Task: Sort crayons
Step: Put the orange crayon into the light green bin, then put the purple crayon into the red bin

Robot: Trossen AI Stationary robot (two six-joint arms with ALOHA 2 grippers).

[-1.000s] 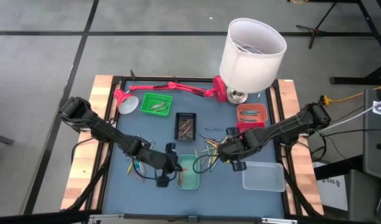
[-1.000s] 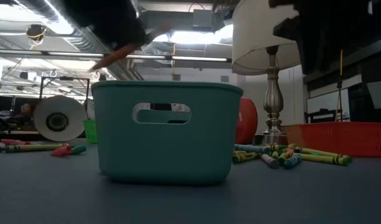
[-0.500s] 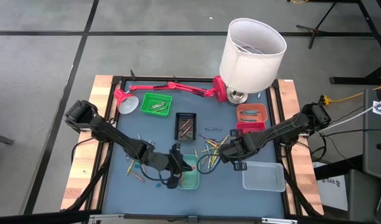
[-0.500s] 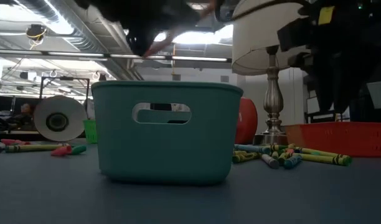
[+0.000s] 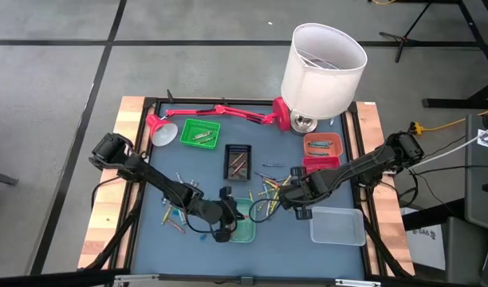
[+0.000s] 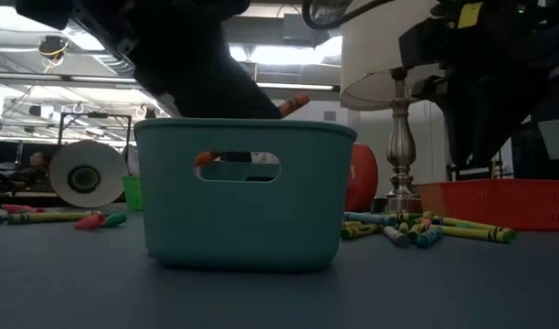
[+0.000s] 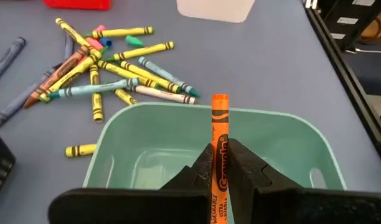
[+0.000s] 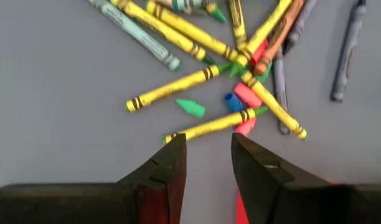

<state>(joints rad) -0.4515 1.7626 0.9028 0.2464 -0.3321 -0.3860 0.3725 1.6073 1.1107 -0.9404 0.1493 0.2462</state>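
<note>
My left end effector [image 7: 219, 163] is clamped on an orange crayon [image 7: 219, 146], held lengthwise between the fingers with its tip out over the teal tray [image 7: 301, 146] near the front edge of the worktop [image 5: 160, 171]. The crayon's paper wrapper carries black print along its length; I can make out "WASHABLE" in small letters, and the larger word beside it looks like the Crayola name, though I cannot read it fully. My right end effector [image 8: 208, 155] hangs with its fingers parted and nothing between them, just above the loose crayons [image 8: 206, 74] scattered mid-worktop, right of the teal tray. Their yellow wrappers show black bands, but no lettering I can read.
</note>
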